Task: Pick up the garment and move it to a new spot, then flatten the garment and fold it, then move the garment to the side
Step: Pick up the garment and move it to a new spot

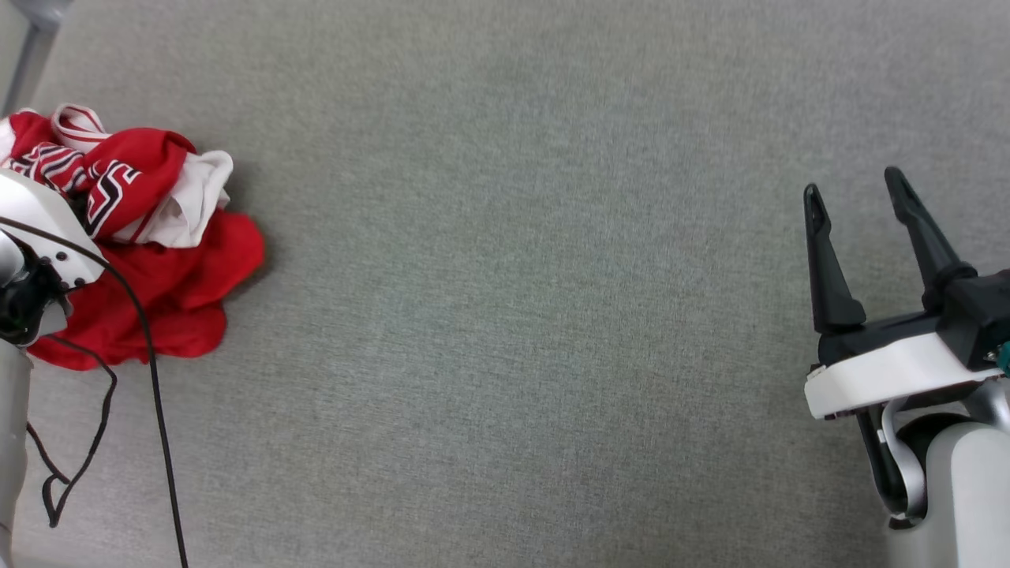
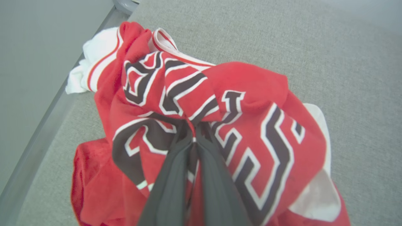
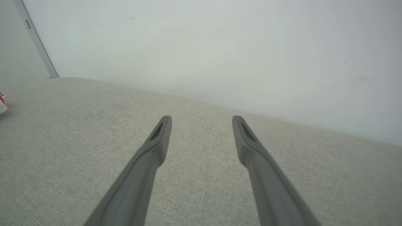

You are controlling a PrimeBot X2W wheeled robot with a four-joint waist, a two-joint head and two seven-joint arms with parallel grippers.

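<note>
**Head view.** The garment (image 1: 158, 260) lies in a crumpled heap at the table's (image 1: 505, 315) left edge, toward the far corner. It is mostly red, with a white sleeve and black lettering bunched on top. The left arm's pale wrist (image 1: 43, 229) sits over the heap's left side and hides its own fingers. The right gripper (image 1: 854, 185) hovers over the table's right side, well apart from the garment, with its fingers spread and nothing between them.

**Left wrist view.** The left gripper (image 2: 194, 138) has its fingers pressed together, pinching a fold of the garment (image 2: 251, 131) among the lettering. The rest of the heap looks settled on the table (image 2: 345, 62).

**Right wrist view.** The right gripper (image 3: 202, 119) stands wide above bare table (image 3: 62, 141). A sliver of garment (image 3: 2, 102) shows at the table's far left.

**Progress.** Only the first grasp appears to be made. The lift, the move to a new spot, the flattening, the folding and the setting aside all seem to remain.
</note>
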